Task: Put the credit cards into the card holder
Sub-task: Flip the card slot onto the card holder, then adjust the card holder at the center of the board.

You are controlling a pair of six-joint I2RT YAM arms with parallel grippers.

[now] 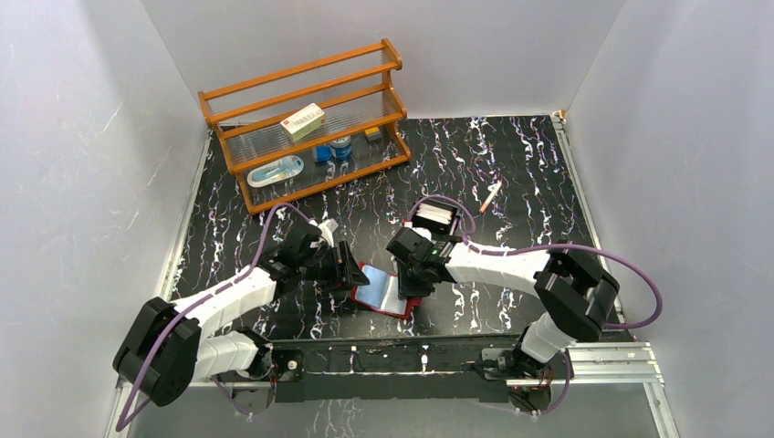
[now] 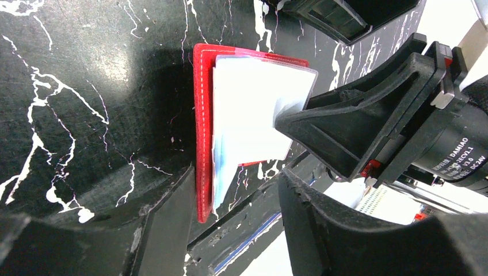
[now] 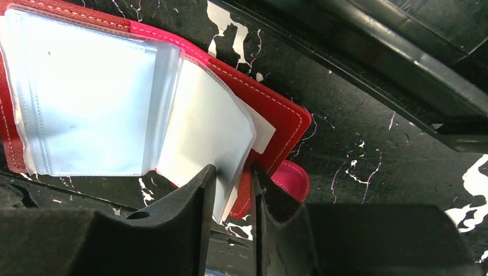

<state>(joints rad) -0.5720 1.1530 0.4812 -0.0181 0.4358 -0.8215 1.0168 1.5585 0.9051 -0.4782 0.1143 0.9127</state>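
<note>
Plain white walls [image 1: 91,137]; black white-veined tabletop [image 1: 520,173]; orange wooden shelf rack [image 1: 301,70] at back left

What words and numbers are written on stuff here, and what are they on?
"DAMIAO": on the black motor at the right edge of the left wrist view.
"V3.0": same motor.
"DC24V": same motor.
One more line on that motor: too blurred to read.
Red label on the cream box: too small to read.
Card holder: no writing seen.
</note>
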